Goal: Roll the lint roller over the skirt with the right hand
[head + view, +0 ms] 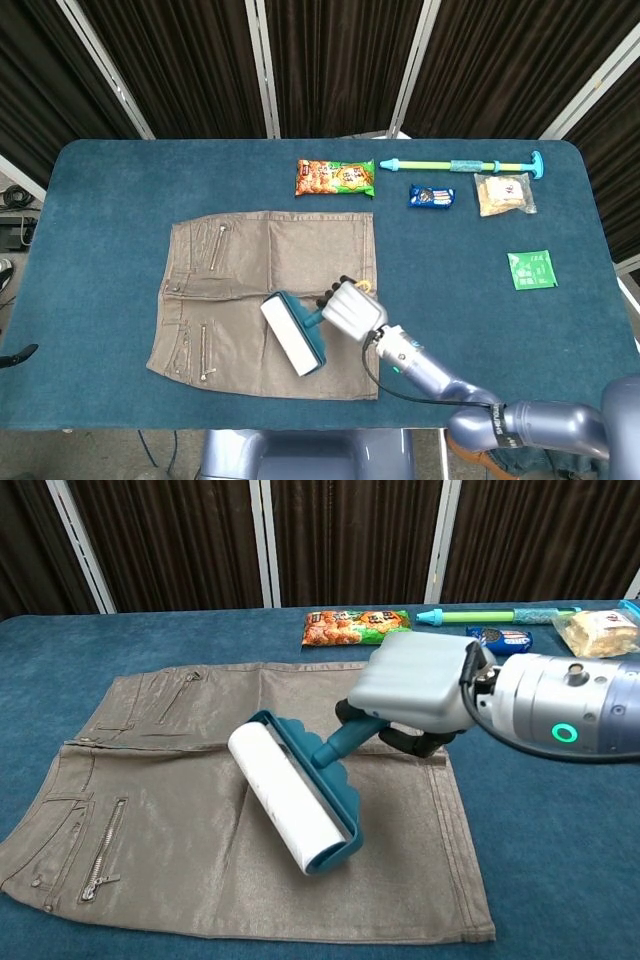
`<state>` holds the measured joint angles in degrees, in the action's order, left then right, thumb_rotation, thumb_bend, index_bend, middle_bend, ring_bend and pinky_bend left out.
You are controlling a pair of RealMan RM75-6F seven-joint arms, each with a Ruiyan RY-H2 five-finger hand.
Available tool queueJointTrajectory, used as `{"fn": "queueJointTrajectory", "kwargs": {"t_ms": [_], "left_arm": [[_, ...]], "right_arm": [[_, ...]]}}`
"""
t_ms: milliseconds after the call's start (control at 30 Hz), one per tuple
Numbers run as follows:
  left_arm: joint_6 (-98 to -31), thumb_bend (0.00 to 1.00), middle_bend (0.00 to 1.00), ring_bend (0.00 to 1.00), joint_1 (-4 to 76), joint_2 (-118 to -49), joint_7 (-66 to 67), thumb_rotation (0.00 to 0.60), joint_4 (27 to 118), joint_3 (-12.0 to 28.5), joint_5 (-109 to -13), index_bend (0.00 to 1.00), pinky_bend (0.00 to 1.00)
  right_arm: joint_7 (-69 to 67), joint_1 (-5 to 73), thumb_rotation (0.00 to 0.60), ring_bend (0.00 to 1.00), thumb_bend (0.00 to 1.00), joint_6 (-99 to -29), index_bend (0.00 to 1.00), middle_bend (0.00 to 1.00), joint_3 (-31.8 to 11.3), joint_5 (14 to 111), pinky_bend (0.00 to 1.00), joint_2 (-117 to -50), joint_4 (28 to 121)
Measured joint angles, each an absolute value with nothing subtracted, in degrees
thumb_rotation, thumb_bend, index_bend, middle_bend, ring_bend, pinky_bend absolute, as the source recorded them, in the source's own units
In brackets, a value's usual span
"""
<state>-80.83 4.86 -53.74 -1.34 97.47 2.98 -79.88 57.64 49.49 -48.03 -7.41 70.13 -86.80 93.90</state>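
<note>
A tan skirt with zips lies flat on the blue table. My right hand grips the teal handle of the lint roller. The white roll sits low over the skirt's lower middle, angled diagonally; whether it touches the fabric is unclear. Only the tip of my left hand shows at the left edge of the head view, off the table; its state is not visible.
Along the table's far side lie an orange-green snack bag, a long teal-green pump toy, a small blue packet, a clear bag of snacks and a green sachet.
</note>
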Motion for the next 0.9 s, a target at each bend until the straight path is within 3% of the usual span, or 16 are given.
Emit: {"fn": "queueJointTrajectory", "kwargs": {"t_ms": [400,900], "left_arm": [[-81.0,0.00,0.00,0.00,4.9,-53.7,-1.0,0.600,97.9,2.7,-80.6,0.00,0.00],[-80.9,0.00,0.00,0.00,5.1,-54.2,0.7,0.600,98.7,2.4,-81.1,0.00,0.00]], "right_arm": [[71.5,51.1,0.600,0.46,1.00,-53.6,0.47,0.56,-2.2,62.2,0.49,-91.3,89.7],[69.9,49.4,0.600,0.46,1.00,-55.5,0.47,0.56,0.4,59.5,0.49,-86.1,82.3]]}}
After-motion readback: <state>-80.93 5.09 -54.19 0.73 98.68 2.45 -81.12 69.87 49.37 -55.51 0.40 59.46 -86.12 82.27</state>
